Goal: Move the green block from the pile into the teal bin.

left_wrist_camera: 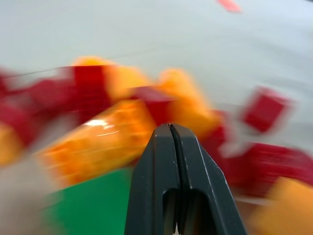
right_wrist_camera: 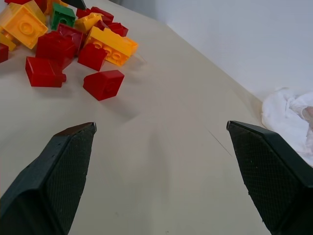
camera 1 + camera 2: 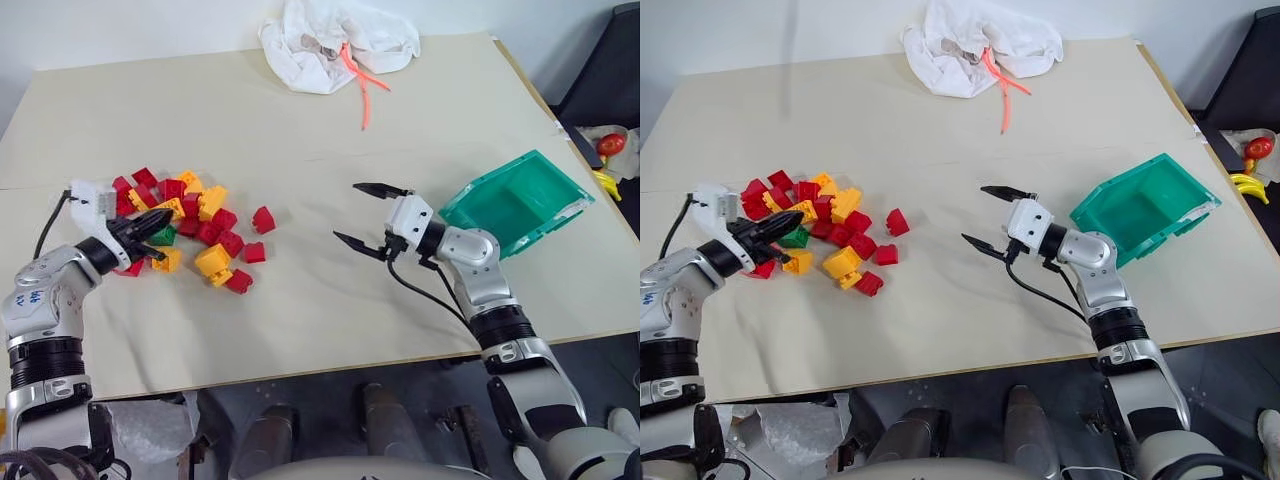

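Green is what I am after, and the green block [image 3: 163,237] sits at the near left edge of the pile [image 3: 190,225] of red and yellow bricks, on the left side of the desk [image 3: 300,130]. My left tool [image 3: 150,222] has its two black fingers pressed together with nothing between them, its tip right at the block, touching or just beside it; I cannot tell which. In the left wrist view the green face lies just beneath and beside the closed fingers. I judge this to be the approach step, with no grasp made yet. Further right, my right tool [image 3: 366,216] hovers over bare desk with its fingers spread wide and empty, pointing toward the pile. The teal bin [image 3: 520,200] rests tilted at the right edge of the desk, well apart from the bricks. Next I would need to open the left fingers, straddle the green block without dragging its red and yellow neighbours, close, and lift.
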{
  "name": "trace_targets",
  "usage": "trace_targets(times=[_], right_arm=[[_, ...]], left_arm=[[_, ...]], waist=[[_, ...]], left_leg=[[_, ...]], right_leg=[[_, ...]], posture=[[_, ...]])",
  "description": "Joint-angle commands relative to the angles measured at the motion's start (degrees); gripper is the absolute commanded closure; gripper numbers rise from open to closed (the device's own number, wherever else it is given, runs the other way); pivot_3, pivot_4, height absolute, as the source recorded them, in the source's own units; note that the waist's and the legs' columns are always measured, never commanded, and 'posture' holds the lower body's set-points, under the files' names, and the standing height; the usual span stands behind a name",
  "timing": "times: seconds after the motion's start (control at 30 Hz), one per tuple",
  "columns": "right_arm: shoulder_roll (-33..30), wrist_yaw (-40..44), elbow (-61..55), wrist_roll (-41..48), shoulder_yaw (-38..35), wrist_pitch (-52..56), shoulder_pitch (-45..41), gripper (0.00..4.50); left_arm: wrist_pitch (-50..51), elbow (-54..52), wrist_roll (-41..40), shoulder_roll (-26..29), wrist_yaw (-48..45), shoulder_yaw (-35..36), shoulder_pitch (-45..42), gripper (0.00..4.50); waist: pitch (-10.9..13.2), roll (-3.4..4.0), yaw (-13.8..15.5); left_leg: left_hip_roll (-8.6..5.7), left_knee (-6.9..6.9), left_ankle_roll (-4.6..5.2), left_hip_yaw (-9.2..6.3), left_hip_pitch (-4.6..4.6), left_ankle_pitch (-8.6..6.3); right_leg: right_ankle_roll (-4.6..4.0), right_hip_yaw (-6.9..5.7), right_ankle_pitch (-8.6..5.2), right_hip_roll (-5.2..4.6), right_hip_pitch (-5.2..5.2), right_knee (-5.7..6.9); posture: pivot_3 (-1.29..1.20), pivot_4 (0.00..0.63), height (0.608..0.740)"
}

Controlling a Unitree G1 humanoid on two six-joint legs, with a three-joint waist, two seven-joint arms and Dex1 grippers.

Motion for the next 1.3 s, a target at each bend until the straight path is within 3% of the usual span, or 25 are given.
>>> trace_targets(times=[0.03, 0.3, 0.5, 0.73, 0.83, 0.93, 1.13, 1.23, 1.3], right_arm=[[0.64, -0.28, 0.14, 0.21, -0.11, -1.35, -1.68, 0.00], [0.69, 0.18, 1.08, 0.25, -0.33, -1.67, -2.72, 0.00], [0.14, 0.20, -0.07, 0.37, -0.53, -1.39, -2.16, 0.00], [-0.45, 0.13, -0.32, 0.46, -0.82, -1.31, -2.13, 0.00], [-0.61, 0.39, 0.10, 0.64, -0.92, -1.28, -2.42, 0.00], [-0.83, 0.77, 0.78, 0.79, -1.03, -1.41, -2.76, 0.00], [-1.05, 1.63, 1.71, 0.94, -1.09, -1.01, -3.42, 0.00], [-0.91, 2.11, 2.16, 1.05, -0.98, -0.80, -3.94, 0.00], [-0.88, 2.57, 2.32, 1.51, -1.19, -0.34, -4.33, 0.00]], left_arm=[[0.07, 1.85, 1.46, 0.58, 4.99, 1.64, -0.72, 4.49], [10.45, 1.71, 0.34, 0.97, 6.82, 0.01, 0.41, 4.49], [21.68, -11.27, -6.15, 1.14, 0.61, -2.93, 5.74, 4.49], [24.05, -21.75, -10.16, 3.32, 2.70, 5.04, 9.04, 4.49], [30.65, -27.69, -10.92, 7.46, 4.25, 6.28, 10.55, 3.87], [37.56, -33.99, -11.81, 9.35, 8.02, 7.97, 10.92, 2.97], [55.94, -48.20, -11.91, 8.97, 18.13, 7.68, 7.05, 1.14], [62.67, -48.75, -10.71, 9.25, 20.61, 6.19, 1.48, 0.17], [64.50, -46.92, -9.41, 10.93, 21.67, 4.62, -1.64, 0.05]], waist=[[0.00, 0.00, 0.03], [-0.02, 0.03, 0.14], [-0.11, 0.20, -0.17], [-0.10, 0.19, -0.99], [-0.07, 0.15, -1.07], [-0.06, 0.17, -0.99], [-0.05, 0.15, -0.85], [-0.05, 0.15, -0.73], [-0.05, 0.15, -0.77]], left_leg=[[-0.01, 0.00, 0.00, 0.00, 0.00, 0.00], [-0.03, 0.03, 0.00, 0.01, 0.06, 0.00], [-0.02, -0.01, 0.01, 0.08, 0.11, 0.00], [0.10, 0.00, -0.05, 0.10, 0.10, -0.03], [0.14, 0.01, -0.07, 0.09, 0.08, -0.04], [0.08, -0.01, -0.06, 0.09, 0.07, -0.04], [0.07, 0.01, -0.06, 0.08, 0.05, -0.04], [0.07, 0.05, -0.06, 0.07, 0.04, -0.04], [0.06, 0.05, -0.06, 0.08, 0.05, -0.04]], right_leg=[[0.00, 0.00, 0.00, 0.00, 0.00, 0.00], [-0.01, 0.02, 0.00, -0.03, 0.03, 0.04], [-0.01, 0.11, 0.00, -0.04, 0.04, 0.08], [-0.05, 0.12, 0.01, 0.08, 0.00, 0.06], [-0.07, 0.10, 0.02, 0.09, 0.00, 0.05], [-0.08, 0.14, 0.02, 0.05, 0.00, 0.05], [-0.08, 0.13, 0.03, 0.05, 0.01, 0.05], [-0.08, 0.13, 0.03, 0.07, 0.01, 0.05], [-0.08, 0.13, 0.03, 0.07, 0.01, 0.05]], posture=[[0.00, 0.150, 0.740], [0.00, 0.150, 0.740], [0.00, 0.150, 0.740], [0.00, 0.150, 0.740], [0.00, 0.150, 0.740], [0.00, 0.150, 0.740], [0.00, 0.150, 0.740], [0.00, 0.150, 0.740], [0.00, 0.150, 0.740]])
